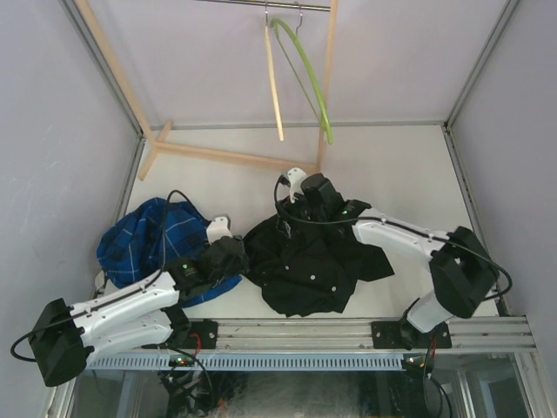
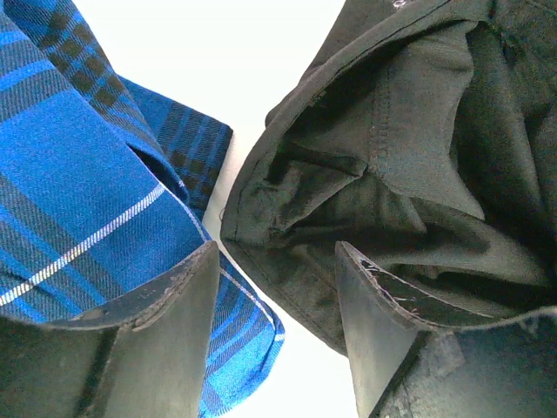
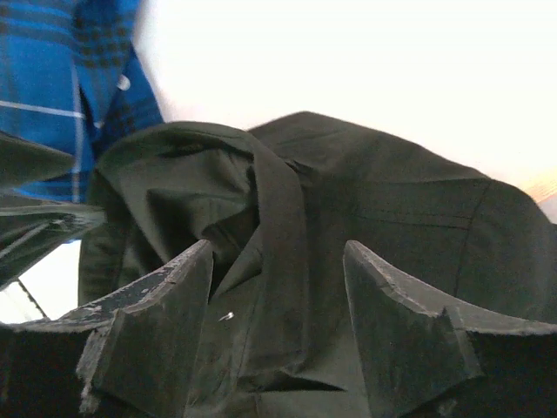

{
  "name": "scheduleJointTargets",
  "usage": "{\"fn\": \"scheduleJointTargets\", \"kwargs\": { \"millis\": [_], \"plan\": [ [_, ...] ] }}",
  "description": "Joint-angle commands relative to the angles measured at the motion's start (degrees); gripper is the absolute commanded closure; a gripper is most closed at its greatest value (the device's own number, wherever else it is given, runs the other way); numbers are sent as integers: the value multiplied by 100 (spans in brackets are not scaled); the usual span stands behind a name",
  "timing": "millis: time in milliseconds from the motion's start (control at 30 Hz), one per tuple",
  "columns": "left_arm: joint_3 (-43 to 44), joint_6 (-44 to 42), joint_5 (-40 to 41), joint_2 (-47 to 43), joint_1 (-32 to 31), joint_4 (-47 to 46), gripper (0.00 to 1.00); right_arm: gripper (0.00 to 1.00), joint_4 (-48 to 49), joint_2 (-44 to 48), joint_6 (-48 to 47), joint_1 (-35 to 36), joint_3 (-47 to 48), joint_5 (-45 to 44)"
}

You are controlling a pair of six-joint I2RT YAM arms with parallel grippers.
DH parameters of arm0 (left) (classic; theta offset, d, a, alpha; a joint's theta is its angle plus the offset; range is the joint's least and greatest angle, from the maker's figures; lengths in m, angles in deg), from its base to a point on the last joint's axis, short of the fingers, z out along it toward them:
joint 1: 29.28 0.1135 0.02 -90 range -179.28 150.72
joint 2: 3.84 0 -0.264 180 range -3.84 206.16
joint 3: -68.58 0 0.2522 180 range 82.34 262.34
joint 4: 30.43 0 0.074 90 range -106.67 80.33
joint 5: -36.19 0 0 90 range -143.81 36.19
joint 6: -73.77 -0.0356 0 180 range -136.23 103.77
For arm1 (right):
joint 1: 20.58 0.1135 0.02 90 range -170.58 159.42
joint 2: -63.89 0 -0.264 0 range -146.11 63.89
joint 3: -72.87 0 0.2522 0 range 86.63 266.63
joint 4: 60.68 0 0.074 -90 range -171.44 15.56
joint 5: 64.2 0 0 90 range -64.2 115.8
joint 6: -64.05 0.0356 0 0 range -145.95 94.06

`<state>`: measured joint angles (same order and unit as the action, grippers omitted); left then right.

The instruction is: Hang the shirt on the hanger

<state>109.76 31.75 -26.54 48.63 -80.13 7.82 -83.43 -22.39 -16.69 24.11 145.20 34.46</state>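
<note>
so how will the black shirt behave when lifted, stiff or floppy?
Likely floppy: the shirt lies crumpled in soft folds, so it should sag from any pinch point. Probably light, thin cloth; a push would likely bunch it rather than slide it whole. Folds overlap in the right wrist view, so a pinch may catch only one layer.

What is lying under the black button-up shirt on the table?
At the edges of the crumpled black button-up shirt the white table shows. The blue plaid shirt lies beside it, not under it. What the black cloth covers cannot be seen.
</note>
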Motion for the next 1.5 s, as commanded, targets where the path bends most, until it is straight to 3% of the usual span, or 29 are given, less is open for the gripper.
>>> {"fn": "scheduleJointTargets", "kwargs": {
  "millis": [0,233,433,600,800,1033,1300,1467],
  "plan": [
    [-82,37,86,-143,57,-152,40,39,-299,-474,-362,115,425,-227],
    [-116,56,86,-127,66,-165,41,46,-553,-1098,-541,181,831,-153],
    [-198,62,64,-229,84,-175,39,86,-641,-1053,-504,348,904,-576],
    [-288,-94,-119,-684,93,-422,28,100,-348,-278,-327,691,437,-1597],
    [-211,-354,-258,-1178,102,-696,24,100,-103,1113,121,707,-430,-2286],
    [40,-866,-1373,-887,102,-1790,23,100,-168,2672,816,699,-1553,-2461],
    [294,-764,-1897,338,82,-2150,42,100,-614,3730,1444,303,-2140,-2669],
    [437,-571,-1696,590,-154,-1929,44,100,-872,3734,1710,137,-2183,-2979]
  ]
}}
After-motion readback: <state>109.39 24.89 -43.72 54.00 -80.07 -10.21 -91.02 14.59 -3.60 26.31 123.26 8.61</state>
